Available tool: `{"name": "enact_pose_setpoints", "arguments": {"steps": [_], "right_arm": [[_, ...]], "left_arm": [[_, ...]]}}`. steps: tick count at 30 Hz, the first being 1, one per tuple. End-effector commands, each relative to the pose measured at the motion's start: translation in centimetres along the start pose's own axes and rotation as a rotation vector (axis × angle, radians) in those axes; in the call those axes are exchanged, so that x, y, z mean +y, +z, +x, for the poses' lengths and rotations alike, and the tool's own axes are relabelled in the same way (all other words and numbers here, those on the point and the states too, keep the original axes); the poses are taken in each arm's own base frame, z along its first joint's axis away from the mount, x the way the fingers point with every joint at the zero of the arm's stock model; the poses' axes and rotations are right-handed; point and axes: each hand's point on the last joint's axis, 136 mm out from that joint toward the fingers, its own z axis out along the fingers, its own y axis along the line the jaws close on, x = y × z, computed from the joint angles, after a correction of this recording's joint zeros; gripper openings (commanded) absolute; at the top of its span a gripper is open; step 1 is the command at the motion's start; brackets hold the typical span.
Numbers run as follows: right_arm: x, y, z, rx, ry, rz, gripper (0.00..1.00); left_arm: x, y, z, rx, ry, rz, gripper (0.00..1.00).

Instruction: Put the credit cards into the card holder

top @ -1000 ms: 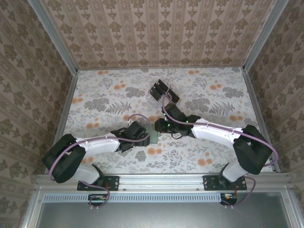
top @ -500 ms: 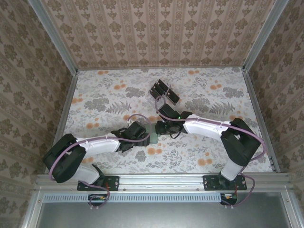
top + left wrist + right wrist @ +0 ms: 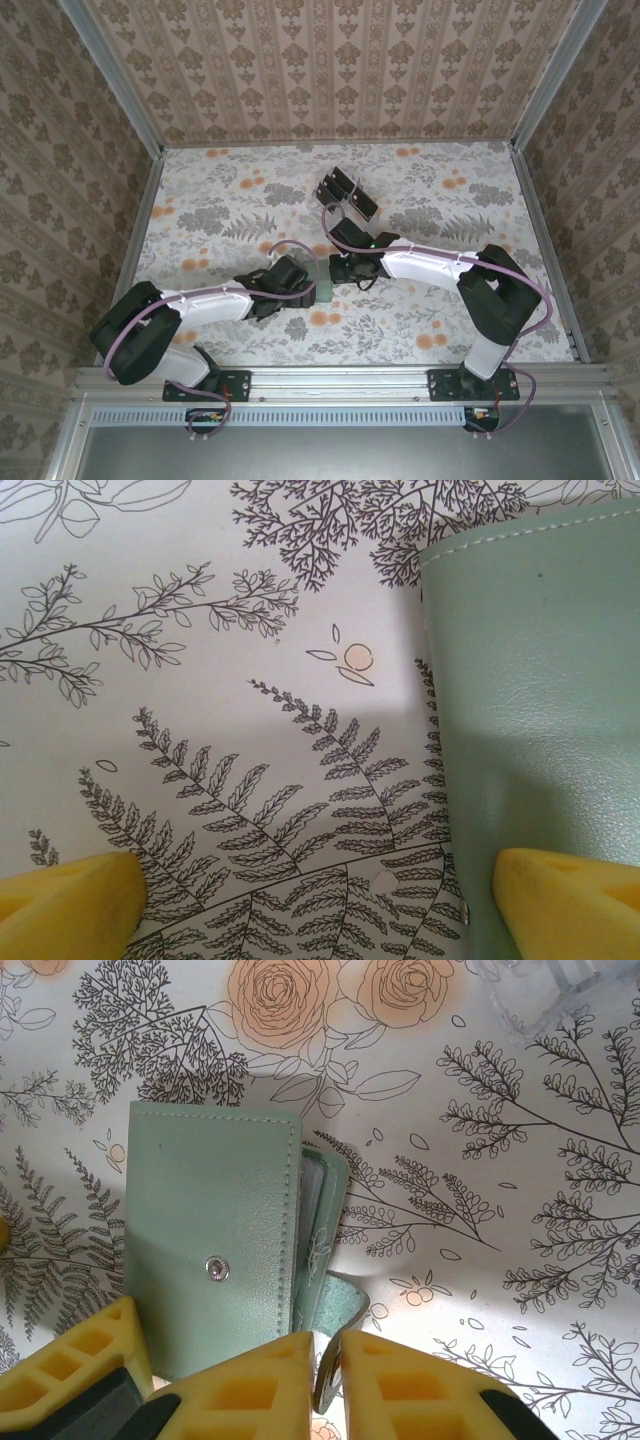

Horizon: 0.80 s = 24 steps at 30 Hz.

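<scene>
Grey-green, flat, stitched leather-look card holder (image 3: 322, 290) lies on the floral-print table (image 3: 220, 200), mid-width and toward the near edge, between the two grippers.

Right gripper (image 3: 326, 1385): yellow jaws nearly together. A thin green flap from the holder's open side runs into the gap, so it reads as pinched.

Left gripper (image 3: 315, 905): jaws spread wide, grasping nothing. One fingertip (image 3: 570, 900) is over the holder's edge, the other over bare table.

Holder's long axis runs straight away from the right wrist. Silver snap (image 3: 215, 1268) faces up; the opening is on the side away from the left gripper.

Small dark rectangular credit cards (image 3: 338, 186) stand in a clear plastic slotted rack (image 3: 540, 990), beyond the holder toward the far edge and apart from it.

Judgement: right arm is nearer the cards but must let go of the flap to reach them.
</scene>
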Motion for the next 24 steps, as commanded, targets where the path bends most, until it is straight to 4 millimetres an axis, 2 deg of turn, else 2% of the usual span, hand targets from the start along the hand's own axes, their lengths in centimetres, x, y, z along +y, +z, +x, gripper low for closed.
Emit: {"name": "enact_pose_setpoints", "arguments": {"steps": [1,6,16,24], "right_arm": [[-0.6,0.0,0.2,0.011,-0.008,0.029,0.1],[-0.4,-0.3,0.2,0.0,-0.004,0.007,0.0],[3.6,-0.3,-0.3,0.012,0.027,-0.193,0.0],[4.5,0.9,-0.1,0.04,0.05,-0.236,0.0]], "left_arm": [[0.7,1.3,2.9,0.094,-0.021,-0.004,1.0],[0.6,1.4,2.9,0.094,-0.017,-0.003,1.0],[0.4,1.2,2.7,0.095,0.002,0.004,1.0],[0.2,1.2,2.8,0.098,0.009,0.012,1.0]]}}
